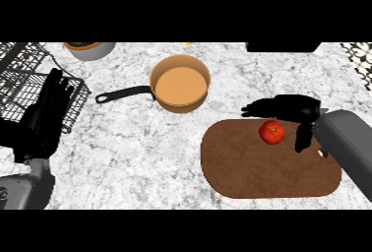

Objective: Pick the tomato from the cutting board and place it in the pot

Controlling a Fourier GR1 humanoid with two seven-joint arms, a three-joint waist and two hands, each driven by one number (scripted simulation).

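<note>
We curl our right robot hand [291,109] around the tomato [272,132] at the cutting board's [269,167] one o'clock, not yet clamped, because the pot [180,82] waits at ten o'clock.

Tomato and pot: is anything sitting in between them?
Yes. In the head view, our right hand's black fingertips, brown cutting board and bare speckled counter separate the tomato from the pot.

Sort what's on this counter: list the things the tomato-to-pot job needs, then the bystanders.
Job: tomato, cutting board, pot, right hand with its fingers beside the tomato.
Bystanders: wire rack, grey bowl, left hand resting at the left edge.
</note>
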